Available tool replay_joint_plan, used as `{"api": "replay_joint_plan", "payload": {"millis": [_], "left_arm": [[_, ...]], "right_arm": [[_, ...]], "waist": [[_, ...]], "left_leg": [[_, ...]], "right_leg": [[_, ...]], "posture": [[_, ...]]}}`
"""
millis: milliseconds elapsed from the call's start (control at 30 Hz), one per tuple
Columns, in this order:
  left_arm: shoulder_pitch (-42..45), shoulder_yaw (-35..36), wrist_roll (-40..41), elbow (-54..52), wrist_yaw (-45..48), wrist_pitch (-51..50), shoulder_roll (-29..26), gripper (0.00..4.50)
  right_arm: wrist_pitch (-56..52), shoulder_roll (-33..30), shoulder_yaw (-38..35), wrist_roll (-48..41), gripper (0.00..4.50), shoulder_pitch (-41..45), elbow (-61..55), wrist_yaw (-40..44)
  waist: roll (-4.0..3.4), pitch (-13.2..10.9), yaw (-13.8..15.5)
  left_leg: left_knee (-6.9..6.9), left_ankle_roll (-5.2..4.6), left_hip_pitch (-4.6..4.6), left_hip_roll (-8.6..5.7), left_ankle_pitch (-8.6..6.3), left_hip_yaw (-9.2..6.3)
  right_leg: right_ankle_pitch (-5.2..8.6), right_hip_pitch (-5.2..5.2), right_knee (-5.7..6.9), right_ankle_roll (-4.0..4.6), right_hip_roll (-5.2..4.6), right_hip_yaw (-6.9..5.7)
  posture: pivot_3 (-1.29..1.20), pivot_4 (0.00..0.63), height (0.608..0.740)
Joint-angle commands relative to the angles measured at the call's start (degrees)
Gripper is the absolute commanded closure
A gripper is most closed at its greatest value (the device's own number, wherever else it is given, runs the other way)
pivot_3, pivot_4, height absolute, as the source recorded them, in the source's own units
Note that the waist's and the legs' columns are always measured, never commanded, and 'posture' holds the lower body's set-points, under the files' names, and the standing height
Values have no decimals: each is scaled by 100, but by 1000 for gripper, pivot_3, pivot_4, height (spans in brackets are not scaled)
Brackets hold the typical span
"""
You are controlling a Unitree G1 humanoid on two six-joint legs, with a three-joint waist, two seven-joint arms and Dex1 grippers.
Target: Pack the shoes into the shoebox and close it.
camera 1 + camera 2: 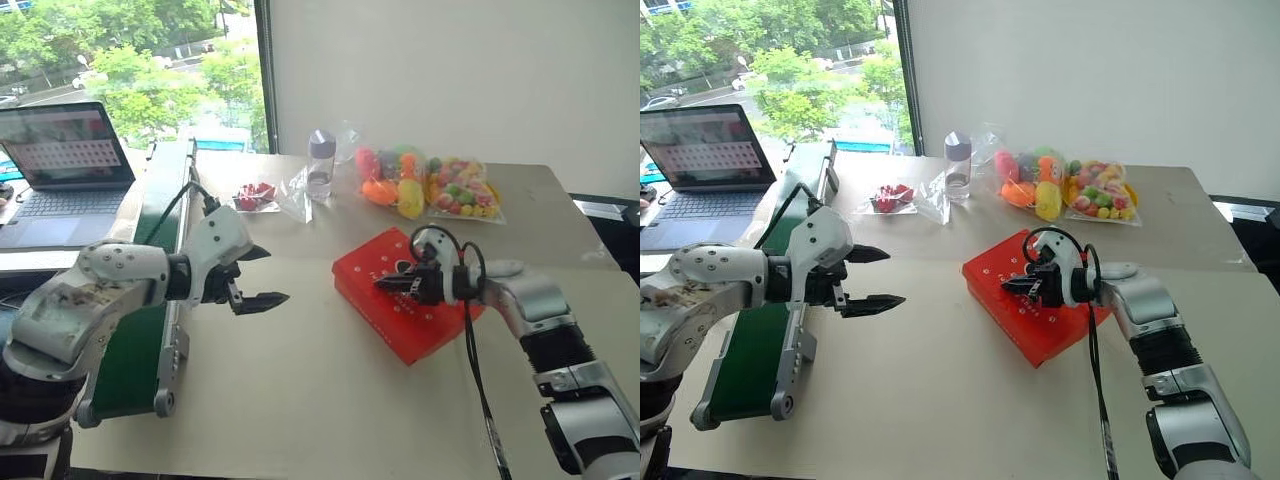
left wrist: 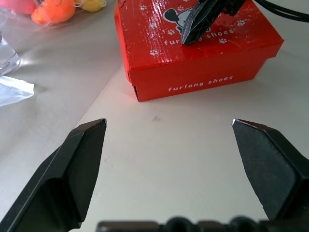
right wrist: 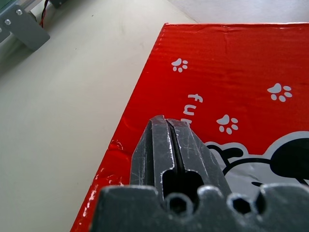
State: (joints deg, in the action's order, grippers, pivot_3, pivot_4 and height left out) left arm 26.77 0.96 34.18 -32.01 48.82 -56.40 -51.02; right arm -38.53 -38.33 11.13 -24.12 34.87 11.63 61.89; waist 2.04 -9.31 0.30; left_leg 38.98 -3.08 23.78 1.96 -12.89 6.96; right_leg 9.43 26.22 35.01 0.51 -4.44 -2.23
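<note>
On your far left a laptop [image 1: 62, 165] sits open on a side desk, and a green conveyor [image 1: 150, 300] runs along the table's left edge. Your left gripper [image 1: 257, 277] hangs just beside that conveyor, above the bare table [image 1: 300, 400], with its two black fingers spread wide and nothing between them. Its forearm comes in from the left and the gripper points toward the middle of the table, tilted slightly down. From the left wrist you look straight between the spread fingers across open tabletop at the shoebox [image 2: 193, 53], well apart from them.

Behind, near the middle, you have a small clear bag with red contents [image 1: 257, 196], a loose sheet of clear plastic [image 1: 297, 190] and a clear bottle [image 1: 321, 165] standing upright. Further right at the back lie two bags of colourful toys [image 1: 425, 185], side by side.

The shoebox lies right of centre, its red lid closed flat, white paw prints and lettering on top. Your right gripper [image 1: 388, 284] has its fingers pressed together, holding nothing; the tips rest on or just over the lid near its left edge, and you cannot tell from these views whether they touch. The right forearm reaches in from the lower right, crossing over the box's right corner, a black cable [image 1: 475, 370] trailing along it.
</note>
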Motion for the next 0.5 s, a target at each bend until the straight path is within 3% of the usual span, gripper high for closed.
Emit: {"api": "replay_joint_plan", "payload": {"millis": [33,100,267,500], "left_arm": [[-122,332,117,-195,-140,162,83,57],[-222,424,201,-234,-185,142,127,57],[-316,625,331,-237,-296,115,124,57],[-358,471,145,7,-434,258,120,57]], "right_arm": [[-130,-525,-498,-588,4500,122,-1021,802],[-226,-734,-755,-838,4500,301,-1259,1014],[-111,-1017,-977,-734,4500,814,-1246,1064],[5,-941,-944,-537,4500,1045,-1067,967]], "waist": [[-11,-10,20],[-12,-12,20],[-10,-15,25],[-10,-16,36]], "left_leg": [[-2,-2,4,-1,0,1],[-5,-51,7,-1,22,1],[-10,-55,6,3,19,-2],[-9,-55,7,0,19,-1]], "right_leg": [[0,5,-1,0,0,1],[-1,6,-4,-3,2,2],[4,7,-7,-2,5,-5],[16,6,-8,18,0,-4]], "posture": [[0,150,740],[0,150,740],[0,150,740],[0,150,740]]}}
